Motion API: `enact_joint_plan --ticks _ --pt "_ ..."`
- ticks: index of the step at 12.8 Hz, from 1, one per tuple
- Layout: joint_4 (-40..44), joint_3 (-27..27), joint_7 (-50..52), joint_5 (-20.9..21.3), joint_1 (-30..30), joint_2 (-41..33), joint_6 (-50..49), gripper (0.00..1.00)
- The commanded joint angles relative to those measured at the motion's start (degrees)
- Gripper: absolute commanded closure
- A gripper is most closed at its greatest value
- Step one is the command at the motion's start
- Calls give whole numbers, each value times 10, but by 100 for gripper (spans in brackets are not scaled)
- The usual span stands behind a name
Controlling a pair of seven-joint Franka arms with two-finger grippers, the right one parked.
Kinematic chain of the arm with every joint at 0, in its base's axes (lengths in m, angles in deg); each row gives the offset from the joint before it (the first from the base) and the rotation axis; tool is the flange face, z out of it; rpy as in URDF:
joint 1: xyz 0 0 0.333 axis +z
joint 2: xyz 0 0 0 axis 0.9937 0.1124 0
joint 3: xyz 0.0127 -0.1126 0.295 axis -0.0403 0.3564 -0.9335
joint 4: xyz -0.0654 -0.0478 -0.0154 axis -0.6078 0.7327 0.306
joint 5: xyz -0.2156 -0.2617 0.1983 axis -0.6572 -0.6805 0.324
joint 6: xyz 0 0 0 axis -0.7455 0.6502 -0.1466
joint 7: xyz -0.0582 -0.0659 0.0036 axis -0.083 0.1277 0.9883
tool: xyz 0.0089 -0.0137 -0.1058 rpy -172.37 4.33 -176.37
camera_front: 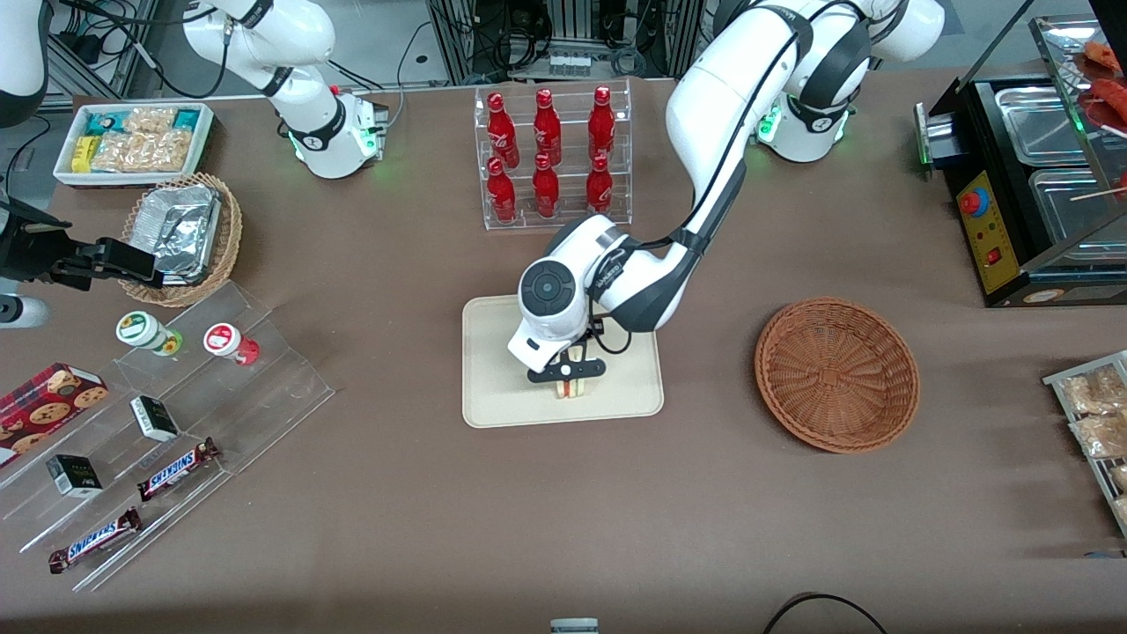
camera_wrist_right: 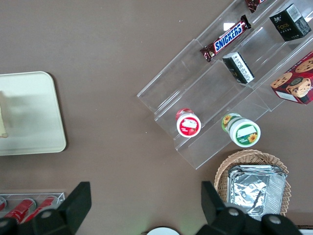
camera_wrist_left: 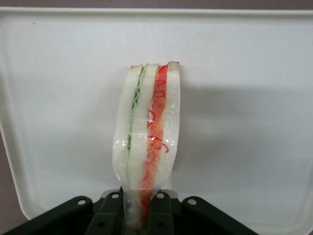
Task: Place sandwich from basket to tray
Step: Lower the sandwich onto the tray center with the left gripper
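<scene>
The sandwich [camera_wrist_left: 146, 142], a clear-wrapped wedge of pale bread with green and orange-red layers, is held on edge just above the cream tray [camera_wrist_left: 244, 98]. My gripper [camera_wrist_left: 141, 215] is shut on its end, with both black fingers [camera_wrist_left: 108, 215] pressing the wrap. In the front view the gripper [camera_front: 570, 374] sits low over the tray [camera_front: 493, 387], holding the sandwich [camera_front: 572, 389] near the tray's middle. The reddish-brown basket [camera_front: 836, 374] lies empty beside the tray, toward the working arm's end of the table.
A clear rack of red bottles [camera_front: 550, 158] stands farther from the camera than the tray. A tiered acrylic stand [camera_front: 176, 423] with snacks, a tan basket with a foil container [camera_front: 180, 233] and a white snack box [camera_front: 132, 141] lie toward the parked arm's end. A black appliance [camera_front: 1021, 194] stands at the working arm's end.
</scene>
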Motion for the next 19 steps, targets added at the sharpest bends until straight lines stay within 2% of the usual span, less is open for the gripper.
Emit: enact_joint_plan --ticks 1,7,8,10,15,19 --pt "26 -5 28 -2 -12 11 -15 100" --pt "25 -6 64 1 -20 19 1 100" --pt "25 -6 63 0 -20 19 2 86" --pt "24 -6 59 0 -19 19 6 1" --pt "27 -7 58 1 -19 4 -5 0" --pt "28 -8 53 0 -7 -44 -42 0"
